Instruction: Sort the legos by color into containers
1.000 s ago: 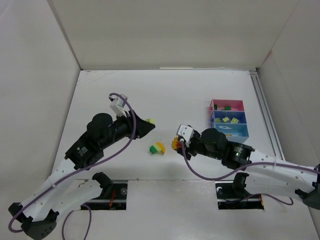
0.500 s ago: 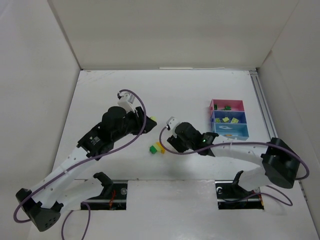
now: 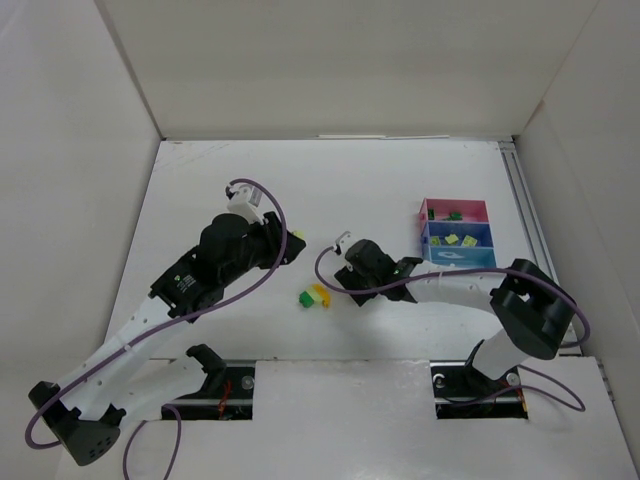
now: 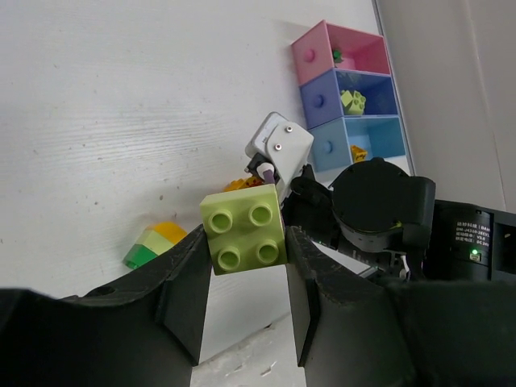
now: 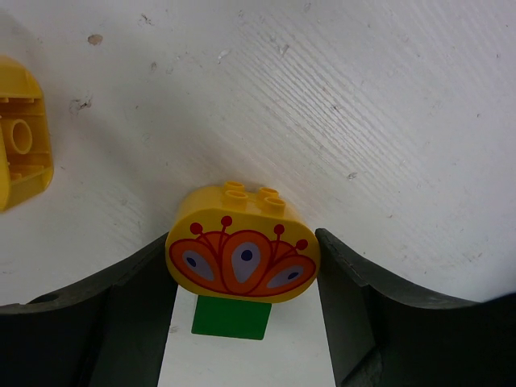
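Note:
My left gripper (image 4: 246, 246) is shut on a pale yellow-green lego (image 4: 243, 235), held off the table; from the top view this gripper (image 3: 291, 246) is left of centre. My right gripper (image 5: 240, 258) is shut on a yellow lego (image 5: 242, 242) painted with an orange fan, and a green lego (image 5: 231, 317) is stuck under it. From above, the right gripper (image 3: 350, 281) hides both. The containers stand at the right: pink (image 3: 470, 208), dark blue (image 3: 480, 235), light blue (image 3: 478, 261), each with legos inside.
A small clump of green, yellow-green and yellow legos (image 3: 314, 296) lies between the two grippers. The clump's yellow lego (image 5: 20, 153) lies on its side, left of my right gripper. White walls enclose the table, and a rail (image 3: 528, 225) runs along its right edge.
The left gripper has carried the yellow-green lego a little lower. The right arm has folded at the elbow, and its gripper has come down close to the table.

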### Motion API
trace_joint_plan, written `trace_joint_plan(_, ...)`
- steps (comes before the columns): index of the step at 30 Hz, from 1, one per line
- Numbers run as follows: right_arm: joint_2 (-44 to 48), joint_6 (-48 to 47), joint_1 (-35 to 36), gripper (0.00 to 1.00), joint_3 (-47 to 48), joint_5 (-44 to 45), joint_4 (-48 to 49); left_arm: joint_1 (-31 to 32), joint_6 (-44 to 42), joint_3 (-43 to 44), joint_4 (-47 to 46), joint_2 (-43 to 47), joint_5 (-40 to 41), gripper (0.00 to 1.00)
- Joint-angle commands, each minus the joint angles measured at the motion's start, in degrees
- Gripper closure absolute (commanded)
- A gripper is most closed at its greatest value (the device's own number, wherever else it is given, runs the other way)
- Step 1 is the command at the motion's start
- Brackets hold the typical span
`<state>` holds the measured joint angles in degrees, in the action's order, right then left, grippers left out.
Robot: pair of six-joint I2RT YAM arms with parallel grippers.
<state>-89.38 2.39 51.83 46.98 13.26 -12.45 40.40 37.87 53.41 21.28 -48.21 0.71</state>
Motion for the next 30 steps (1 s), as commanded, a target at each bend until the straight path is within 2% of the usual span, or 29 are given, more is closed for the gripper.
trace_joint_plan(1, 1.32, 0.78, 0.02, 0.73, 2.5, -0.42, 2.08, -0.15, -0.87, 2.4, -0.36, 0.92, 1.22, 0.82)
trace_joint_plan(7, 1.84, 0.24, 0.02, 0.5, 1.97, -1.65, 1.55, -0.15, -0.34, 2.4, 0.17, 0.92, 1.75, 0.82)
trace_joint_plan(12, 1.84, 0.24, 0.02, 0.43, 1.97, -1.65, 0.93, -0.15, -0.34, 2.4, 0.17, 0.31, 2.28, 0.82)
trace_joint_plan(14, 1.84, -0.28, 0.02, 0.34, 1.97, -2.18, 0.93, -0.15, -0.34, 2.4, 0.17, -0.22, 2.28, 0.82)
trace_joint_plan(16, 2.37, -0.89, 0.02, 0.33, 2.5, -2.18, 0.93, -0.15, -0.34, 2.4, 0.17, -0.22, 1.76, 0.82)
trace_joint_plan(17, 3.33, -0.9, 0.02, 0.29, 2.5, -2.18, 0.93, -0.15, -0.34, 2.4, 0.17, -0.22, 1.75, 0.81)
trace_joint_plan(23, 9.75, -2.92, 0.02, 0.21, 1.36, -2.18, 0.93, -0.15, 1.59, 2.93, -0.89, -0.75, -0.61, 0.81)
trace_joint_plan(30, 17.74, -6.08, 0.02, 0.2, 0.05, -5.25, 2.68, -0.15, 3.09, 5.3, -1.5, -2.59, -3.78, 0.78)
